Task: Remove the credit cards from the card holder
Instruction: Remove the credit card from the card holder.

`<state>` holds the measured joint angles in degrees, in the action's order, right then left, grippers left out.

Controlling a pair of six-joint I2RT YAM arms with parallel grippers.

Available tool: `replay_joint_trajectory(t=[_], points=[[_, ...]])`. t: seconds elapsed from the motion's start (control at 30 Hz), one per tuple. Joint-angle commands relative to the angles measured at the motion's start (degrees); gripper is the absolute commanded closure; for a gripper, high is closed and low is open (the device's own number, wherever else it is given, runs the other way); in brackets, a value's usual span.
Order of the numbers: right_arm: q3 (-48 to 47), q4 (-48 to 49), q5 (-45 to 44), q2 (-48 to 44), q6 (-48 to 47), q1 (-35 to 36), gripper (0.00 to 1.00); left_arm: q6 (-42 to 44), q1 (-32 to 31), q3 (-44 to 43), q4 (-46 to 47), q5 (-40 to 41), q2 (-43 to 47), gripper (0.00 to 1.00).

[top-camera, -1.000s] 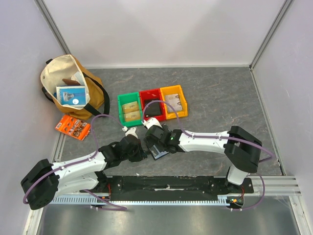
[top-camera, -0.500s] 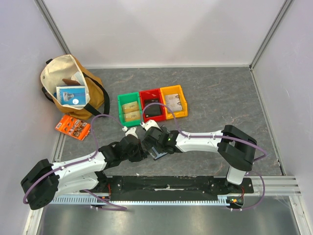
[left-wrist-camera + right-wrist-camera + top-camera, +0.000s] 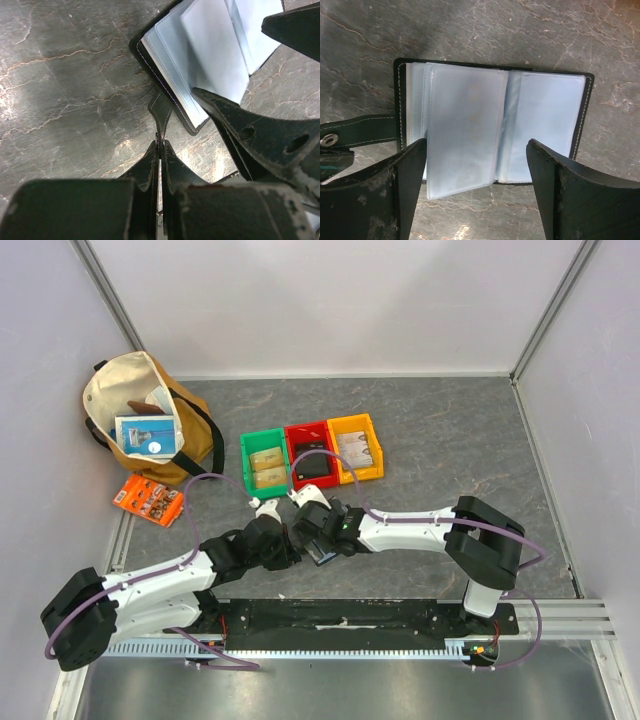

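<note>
Extraction is barely starting: black bifold card holder point(image 3: 495, 130) is lying open on grey marbled table point(image 3: 520, 30), left fingers point(image 3: 148, 165) clenching its strap point(image 3: 161, 112), right fingers point(image 3: 405, 175) hovering released over blank-looking sleeves point(image 3: 465, 125).

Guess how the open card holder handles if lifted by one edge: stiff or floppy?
Likely floppy: the card holder lies open with thin clear sleeves fanned loose, so they'd probably flap. The sleeves look glossy, maybe slippery to pinch. The left gripper pinching its strap should limit sliding.
</note>
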<state>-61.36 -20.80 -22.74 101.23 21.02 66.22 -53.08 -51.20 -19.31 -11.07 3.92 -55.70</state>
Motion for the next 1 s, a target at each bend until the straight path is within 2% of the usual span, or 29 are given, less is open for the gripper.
replay_joint_trajectory(t=[0.0,0.13,0.57,0.97], points=[[-1.74,-3.72,-5.12,-2.0,-0.27,-0.21,0.15,0.43,-0.22,0.06,-1.5,0.91,1.03,0.98],[-2.35,-4.34,-5.3,-3.93,-0.27,-0.21,0.18,0.78,-0.22,-0.11,-1.94,0.73,0.86,0.98],[-2.89,-5.48,-2.31,-6.83,-0.54,-1.35,0.18,0.87,-0.22,-0.11,-2.55,1.35,1.03,0.98],[0.72,-5.31,-2.22,-9.64,-0.71,-6.18,0.19,0.87,-0.13,-0.03,-3.17,2.31,1.21,0.98]])
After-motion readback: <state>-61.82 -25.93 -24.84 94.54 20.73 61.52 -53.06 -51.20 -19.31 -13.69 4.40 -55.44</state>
